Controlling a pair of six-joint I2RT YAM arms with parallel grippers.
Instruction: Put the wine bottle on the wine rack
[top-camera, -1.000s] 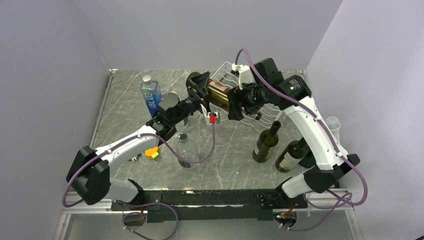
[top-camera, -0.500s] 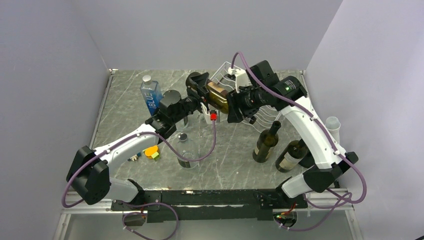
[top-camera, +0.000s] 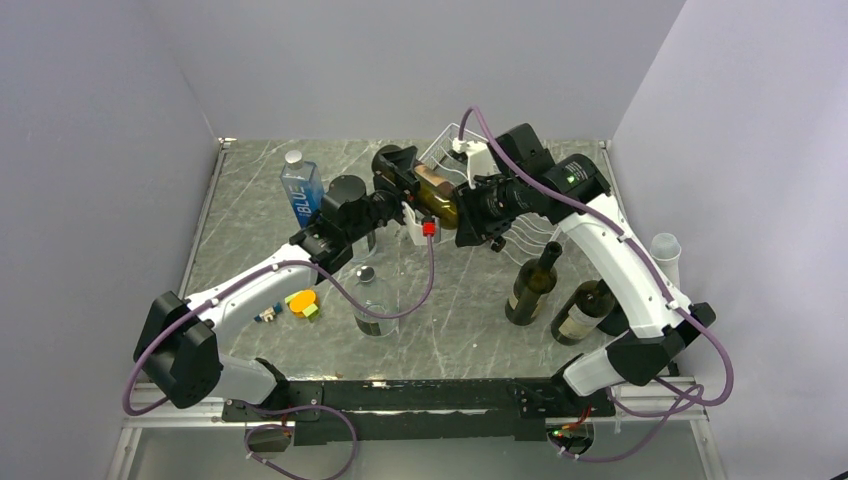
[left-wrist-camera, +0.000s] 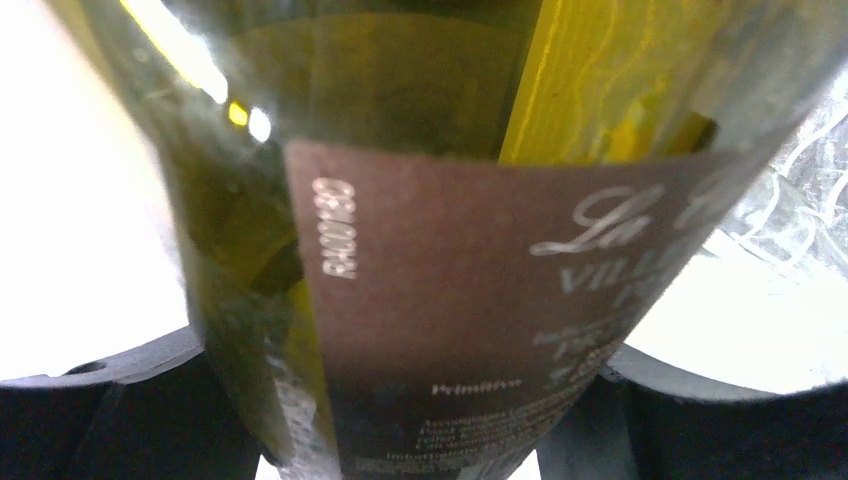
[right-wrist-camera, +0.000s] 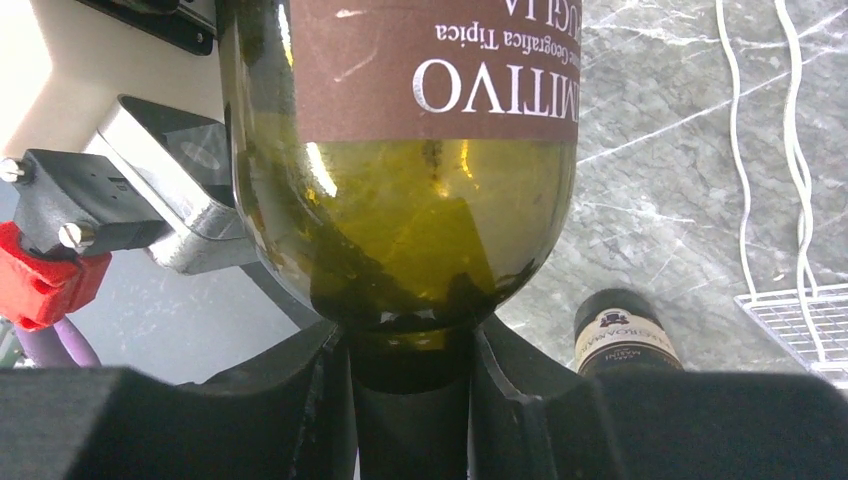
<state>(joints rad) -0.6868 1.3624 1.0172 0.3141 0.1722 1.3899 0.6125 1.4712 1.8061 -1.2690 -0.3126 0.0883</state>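
The bottle (top-camera: 436, 197), gripped at its body by the left pincer (left-wrist-camera: 400, 420), has just been clamped at the neck by the right pincer (right-wrist-camera: 412, 400), which is judged to ready its transfer to the rack (top-camera: 447, 138).

2 upright bottles (top-camera: 531, 284) block the near-right approach to the wine rack (top-camera: 440, 148); open tabletop (top-camera: 450, 310) lies left of them

Green wine bottle (left-wrist-camera: 440, 300) with brown label sits between dark jaws.
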